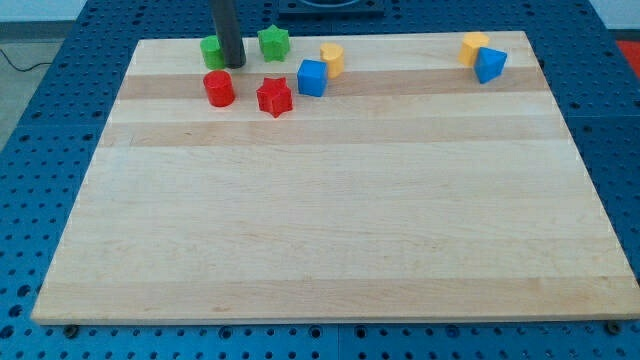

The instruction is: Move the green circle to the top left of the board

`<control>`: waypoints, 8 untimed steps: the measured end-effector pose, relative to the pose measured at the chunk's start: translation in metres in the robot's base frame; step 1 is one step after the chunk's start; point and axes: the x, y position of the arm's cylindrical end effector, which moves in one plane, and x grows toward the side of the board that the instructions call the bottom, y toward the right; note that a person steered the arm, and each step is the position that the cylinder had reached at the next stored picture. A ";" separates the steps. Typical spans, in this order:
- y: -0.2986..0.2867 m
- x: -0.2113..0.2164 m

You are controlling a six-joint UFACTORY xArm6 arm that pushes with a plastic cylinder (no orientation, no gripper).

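Blocks — green circle [211, 52], red star [274, 96], blue cube [312, 77].

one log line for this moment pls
my tip touching green circle from the view's right | circle near board top left | green star right of tip

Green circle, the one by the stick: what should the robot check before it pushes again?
1. My tip is beside the green circle, on its right side in the view: ok.
2. Tip actually touching the circle: cannot tell, the rod hides that edge.
3. Way toward the view's top left holds no other block: ok.
4. Green star lies off the path, on the tip's other side: ok.
5. Red circle sits below the green circle, apart from it: ok.
6. Circle stays on the board: not ok yet to relax, it is already near the top edge.
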 end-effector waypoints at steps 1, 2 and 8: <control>-0.032 -0.002; -0.067 -0.002; -0.071 -0.043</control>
